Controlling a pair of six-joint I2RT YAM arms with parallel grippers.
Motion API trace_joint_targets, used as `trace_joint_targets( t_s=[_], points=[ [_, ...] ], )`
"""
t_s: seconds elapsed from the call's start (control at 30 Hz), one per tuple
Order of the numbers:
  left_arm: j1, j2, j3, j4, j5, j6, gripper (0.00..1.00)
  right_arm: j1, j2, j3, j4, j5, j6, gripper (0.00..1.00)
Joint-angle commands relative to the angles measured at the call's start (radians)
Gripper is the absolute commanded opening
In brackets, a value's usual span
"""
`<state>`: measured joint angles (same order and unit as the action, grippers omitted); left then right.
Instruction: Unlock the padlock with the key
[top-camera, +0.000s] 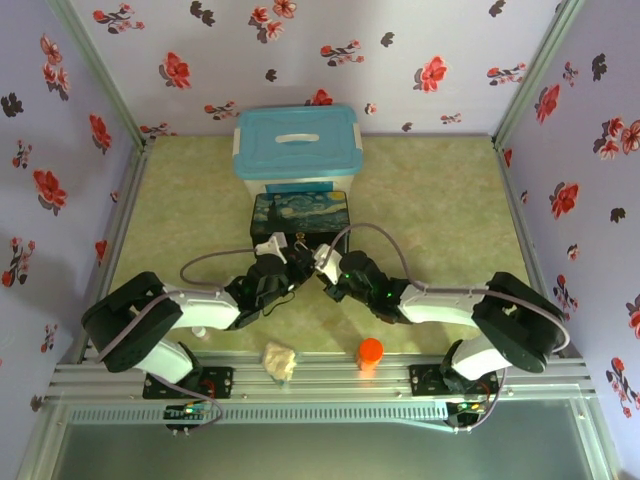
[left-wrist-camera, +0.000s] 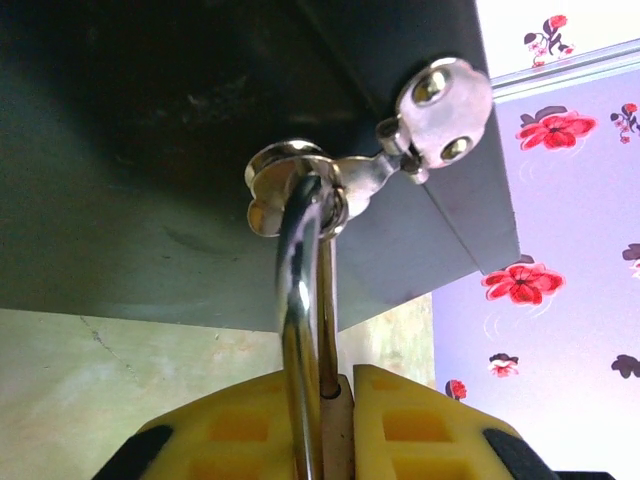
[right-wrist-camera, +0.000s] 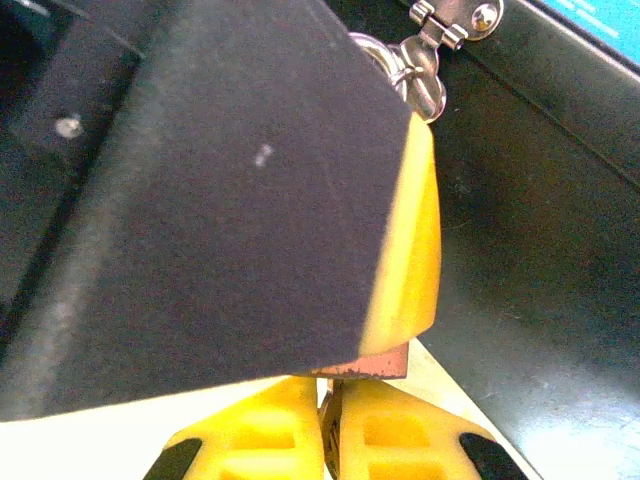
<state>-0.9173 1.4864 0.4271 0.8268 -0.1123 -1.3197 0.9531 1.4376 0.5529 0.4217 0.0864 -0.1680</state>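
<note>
1. Left gripper (left-wrist-camera: 335, 385): in its own wrist view we see the yellow fingers (left-wrist-camera: 420, 420) pressed against the padlock (left-wrist-camera: 298, 300), with the thin brass body pinched edge-on between them.
2. From that grip the padlock's grey shackle rises and passes through the metal ring on the dark front wall of the painted box (left-wrist-camera: 150, 150). The box's riveted clasp (left-wrist-camera: 440, 100) sits just beside that ring, up and to the right.
3. Right gripper (right-wrist-camera: 325, 395): its yellow fingers are pressed almost flat together directly beneath the padlock's coppery lower end (right-wrist-camera: 368, 363).
4. Between those fingers we make out a thin dark sliver that is probably the key (right-wrist-camera: 326, 420). The view is too tight for us to tell whether its tip is in the keyhole.
5. A black and yellow finger of the left gripper fills much of the right wrist view, just above the right gripper's fingers.
6. From above, we see the left gripper (top-camera: 285, 265) and the right gripper (top-camera: 325, 268) meeting nose to nose at the front face of the painted box (top-camera: 300, 213).
7. That box stands on the green table (top-camera: 440, 200), just in front of a teal-lidded plastic bin (top-camera: 297, 145).
8. Near the front edge lie an orange cap (top-camera: 370, 352) and a crumpled cream wad (top-camera: 281, 361), well apart from the grippers.
</note>
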Motion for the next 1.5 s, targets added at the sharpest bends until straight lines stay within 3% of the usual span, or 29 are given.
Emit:
trace_joint_targets(
  t_s=[0.0,0.13,0.2,0.23,0.47,0.57,0.87,1.0,1.2,1.47],
  points=[
    [-0.019,-0.038,-0.011,0.077,0.013,-0.005,0.0,-0.016,-0.04,0.007,0.03,-0.083,0.086,0.03],
    [-0.019,-0.037,-0.021,0.066,0.012,-0.007,0.0,-0.015,-0.038,0.0,0.011,-0.08,0.09,0.11],
    [-0.018,-0.045,-0.026,0.037,0.01,-0.003,0.0,-0.015,-0.048,-0.009,-0.009,-0.077,0.113,0.27],
    [-0.018,-0.051,-0.029,0.019,0.008,0.002,0.0,-0.015,-0.057,-0.025,-0.001,-0.074,0.123,0.31],
    [-0.014,-0.082,-0.029,-0.108,0.019,0.046,0.0,-0.044,-0.136,-0.106,0.018,-0.175,0.242,0.43],
    [-0.013,-0.058,-0.027,-0.126,0.039,0.046,0.0,-0.057,-0.178,-0.126,0.022,-0.149,0.318,0.47],
    [-0.01,-0.009,-0.018,-0.16,0.083,0.051,0.02,-0.055,-0.13,-0.057,-0.058,0.067,0.489,0.48],
    [-0.004,0.003,0.026,-0.305,0.109,0.109,0.03,-0.053,-0.088,-0.042,-0.083,0.162,0.551,0.45],
    [0.001,-0.02,0.023,-0.415,0.102,0.168,0.08,-0.051,-0.066,-0.036,-0.098,0.19,0.56,0.45],
    [0.003,-0.032,0.129,-0.749,0.033,0.328,0.15,-0.05,-0.057,-0.035,-0.099,0.207,0.568,0.45]
  ],
)
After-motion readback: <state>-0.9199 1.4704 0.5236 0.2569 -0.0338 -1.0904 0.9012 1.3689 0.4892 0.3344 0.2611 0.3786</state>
